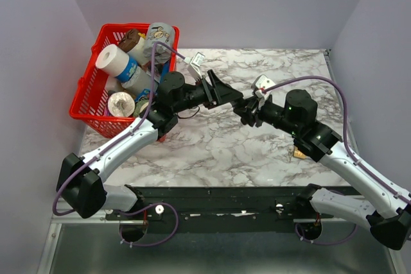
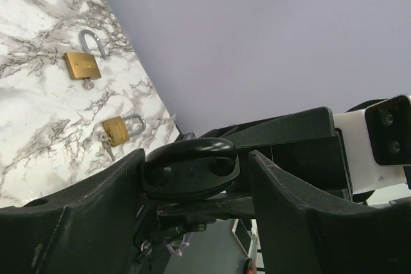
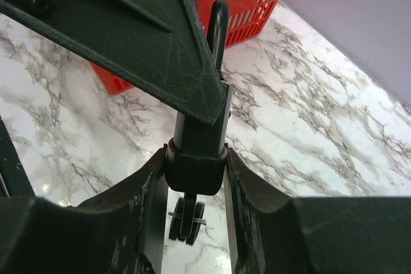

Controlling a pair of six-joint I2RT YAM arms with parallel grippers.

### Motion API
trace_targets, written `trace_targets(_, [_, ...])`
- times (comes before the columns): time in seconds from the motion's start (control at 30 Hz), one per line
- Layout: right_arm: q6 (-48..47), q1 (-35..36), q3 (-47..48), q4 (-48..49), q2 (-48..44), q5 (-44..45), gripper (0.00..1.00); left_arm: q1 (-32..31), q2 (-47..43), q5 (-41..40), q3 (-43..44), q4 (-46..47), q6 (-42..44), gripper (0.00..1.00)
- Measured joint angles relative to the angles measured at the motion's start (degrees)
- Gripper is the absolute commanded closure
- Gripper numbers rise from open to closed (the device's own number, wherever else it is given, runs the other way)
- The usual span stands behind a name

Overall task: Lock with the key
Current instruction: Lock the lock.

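Note:
A black padlock (image 1: 244, 106) hangs in the air above the table's middle, held by my right gripper alone. My right gripper (image 3: 192, 174) is shut on the lock's body (image 3: 194, 158). The black shackle (image 3: 218, 24) points away toward the basket. A small bunch of black-headed keys (image 3: 186, 219) dangles under the body on a ring. My left gripper (image 2: 192, 178) comes in from the left and is open around the lock's other end (image 2: 189, 166). In the top view the left gripper (image 1: 236, 99) and the right gripper (image 1: 249, 111) meet tip to tip.
A red basket (image 1: 87, 97) of bottles and rolls stands at the back left, close to the left arm. Two brass padlocks (image 2: 82, 65) (image 2: 119, 129) lie on the marble table (image 1: 212, 139); one shows beside the right arm (image 1: 299, 154). Walls enclose three sides.

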Motion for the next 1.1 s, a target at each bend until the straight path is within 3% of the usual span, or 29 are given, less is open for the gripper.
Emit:
trace_targets(0.2, [1.03,0.04,0.00,0.07,0.61,0.68,0.99,-0.57,0.11,-0.92,0.00,0.11,-0.26,0.17])
trace_targets(0.3, [1.55,0.04,0.00,0.09,0.83,1.11,0.99,-0.92,0.35,-1.86,0.02,0.04,-0.26,0.19])
trace_targets(0.47, [2.10,0.04,0.00,0.15,0.90,1.97,0.99,-1.38,0.76,-3.48,0.11,-0.22,-0.22,0.30])
trace_targets(0.83, [2.60,0.04,0.00,0.28,1.40,3.21,0.99,-1.88,1.90,-5.42,0.90,-1.44,-0.22,0.31])
trace_targets(1.0, [2.95,0.04,0.00,0.39,1.73,4.02,0.99,-2.03,2.23,-6.60,0.98,-2.16,-0.26,0.46])
trace_targets(1.07, [2.97,0.04,0.00,0.33,1.79,4.20,0.99,-2.10,2.40,-6.73,1.11,-2.16,-0.35,0.66])
trace_targets(1.1, [3.04,0.04,0.00,0.37,1.81,4.33,0.84,-2.12,2.54,-6.78,1.27,-2.25,-0.33,0.76])
